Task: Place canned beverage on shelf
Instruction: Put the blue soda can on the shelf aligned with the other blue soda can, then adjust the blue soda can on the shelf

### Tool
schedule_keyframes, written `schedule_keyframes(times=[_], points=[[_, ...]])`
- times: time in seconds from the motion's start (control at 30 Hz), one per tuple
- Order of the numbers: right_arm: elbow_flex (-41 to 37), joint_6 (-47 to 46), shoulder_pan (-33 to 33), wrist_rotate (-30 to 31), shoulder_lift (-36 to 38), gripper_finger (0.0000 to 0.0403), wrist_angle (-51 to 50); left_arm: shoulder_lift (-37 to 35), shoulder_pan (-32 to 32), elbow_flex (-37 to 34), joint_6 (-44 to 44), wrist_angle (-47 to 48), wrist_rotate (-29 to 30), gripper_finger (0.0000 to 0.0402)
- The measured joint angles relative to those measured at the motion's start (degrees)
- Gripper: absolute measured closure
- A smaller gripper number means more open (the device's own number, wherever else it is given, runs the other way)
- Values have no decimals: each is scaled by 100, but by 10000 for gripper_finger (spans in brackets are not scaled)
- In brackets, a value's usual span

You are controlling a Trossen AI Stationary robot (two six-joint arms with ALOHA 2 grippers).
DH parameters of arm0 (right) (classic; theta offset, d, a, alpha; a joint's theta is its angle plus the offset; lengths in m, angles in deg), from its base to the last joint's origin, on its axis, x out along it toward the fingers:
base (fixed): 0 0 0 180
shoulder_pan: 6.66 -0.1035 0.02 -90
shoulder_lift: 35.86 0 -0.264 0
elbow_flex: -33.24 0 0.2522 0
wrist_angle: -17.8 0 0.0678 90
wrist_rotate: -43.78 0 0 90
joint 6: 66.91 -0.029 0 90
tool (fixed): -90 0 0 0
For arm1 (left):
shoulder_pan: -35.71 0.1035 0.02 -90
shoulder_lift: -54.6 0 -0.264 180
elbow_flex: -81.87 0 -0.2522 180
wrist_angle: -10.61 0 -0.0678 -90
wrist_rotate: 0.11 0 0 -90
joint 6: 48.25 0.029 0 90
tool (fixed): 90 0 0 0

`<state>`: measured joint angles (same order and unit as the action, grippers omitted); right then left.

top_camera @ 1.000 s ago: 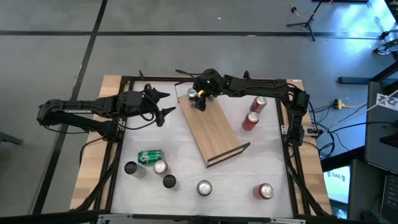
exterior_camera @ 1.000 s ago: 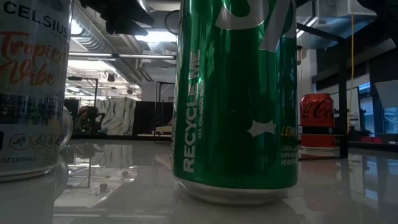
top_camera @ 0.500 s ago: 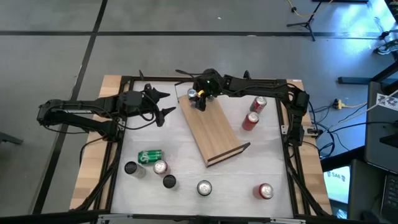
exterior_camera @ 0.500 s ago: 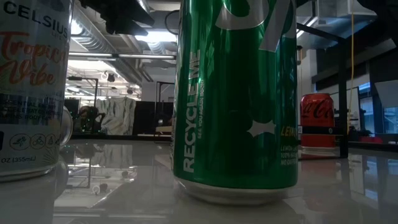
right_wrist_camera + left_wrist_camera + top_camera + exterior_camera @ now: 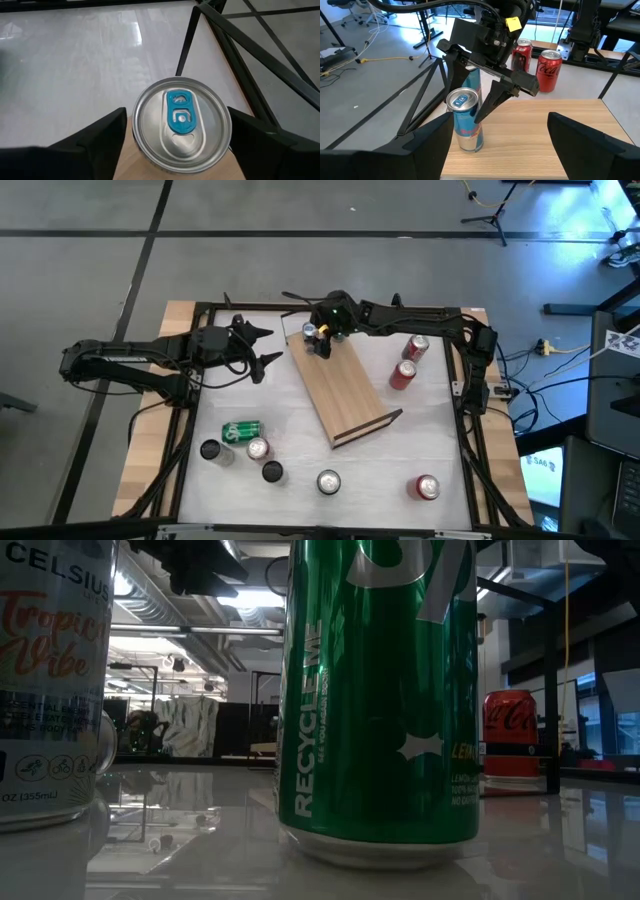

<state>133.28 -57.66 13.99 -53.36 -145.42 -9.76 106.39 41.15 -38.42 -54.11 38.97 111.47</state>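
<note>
A slim silver-and-blue can (image 5: 465, 119) with a blue pull tab stands upright on the shelf (image 5: 340, 385), a long light-wood board lying diagonally, at its far end beside the black wire frame (image 5: 235, 42)

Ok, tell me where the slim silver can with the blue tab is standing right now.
The slim silver can with the blue tab stands upright on the light-wood shelf, at its wire-frame end, between the right gripper's open fingers; two red cans lie beyond.

Light-wood shelf (image 5: 345, 390) lying diagonally mid-table, right gripper (image 5: 322, 340) over a small can (image 5: 309, 331) at its far end, left gripper (image 5: 262, 347) left of the shelf, two red cans (image 5: 408, 361) to its right.
</note>
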Motion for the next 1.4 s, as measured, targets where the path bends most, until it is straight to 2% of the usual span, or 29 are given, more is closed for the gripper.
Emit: schedule_keyframes(times=[0.37, 0.53, 0.77, 0.9, 1.0, 1.13, 1.2, 1.4], points=[[121, 0, 0, 0, 66, 63, -35, 0, 0, 0, 2, 1, 0, 90], [575, 2, -3, 0, 68, 63, -520, 0, 1, 0, 0, 1, 0, 90], [1509, 194, 2, 24, 74, 63, -1784, 0, 0, 0, 2, 1, 0, 90], [2127, 526, 0, 344, 75, 63, -2770, 0, 1, 0, 1, 1, 0, 90], [2478, 888, 7, 825, 81, 63, -3482, 0, 2, 0, 1, 1, 1, 90], [2675, 1209, 95, 1281, 83, 63, -4026, 0, 0, 0, 0, 1, 0, 90], [2670, 1269, 210, 1158, 80, 63, -4326, 0, 0, 0, 2, 1, 0, 90], [2477, 1168, 681, 215, 64, 63, -4705, 0, 0, 0, 1, 1, 0, 90]])
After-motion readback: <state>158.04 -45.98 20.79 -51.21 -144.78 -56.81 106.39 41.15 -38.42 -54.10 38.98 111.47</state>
